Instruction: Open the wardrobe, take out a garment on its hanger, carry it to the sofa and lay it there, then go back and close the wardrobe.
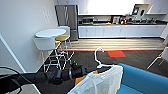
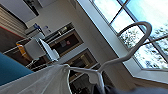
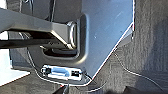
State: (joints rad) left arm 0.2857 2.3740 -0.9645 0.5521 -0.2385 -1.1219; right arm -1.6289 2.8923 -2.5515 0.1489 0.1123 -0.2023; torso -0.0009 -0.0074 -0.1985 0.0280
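Note:
The white garment (image 1: 102, 82) hangs on its slim white hanger (image 1: 99, 61), low in the middle of the head view. My left arm comes in from the left, and my left gripper (image 1: 88, 72) is shut on the hanger just below the hook. The blue sofa (image 1: 145, 80) lies directly to the right, and the shirt's edge reaches over its near arm. In the left wrist view the hanger (image 2: 120, 57) curves up against a window. There the garment (image 2: 42, 80) drapes beside a patch of the sofa (image 2: 10, 70).
A round white table (image 1: 50, 32) with a white chair and yellow stools stands by the left wall. A kitchen counter (image 1: 117, 30) and a steel fridge (image 1: 66, 20) line the back. A red floor patch (image 1: 116, 53) lies ahead. A white chair (image 1: 162, 56) is at the right edge.

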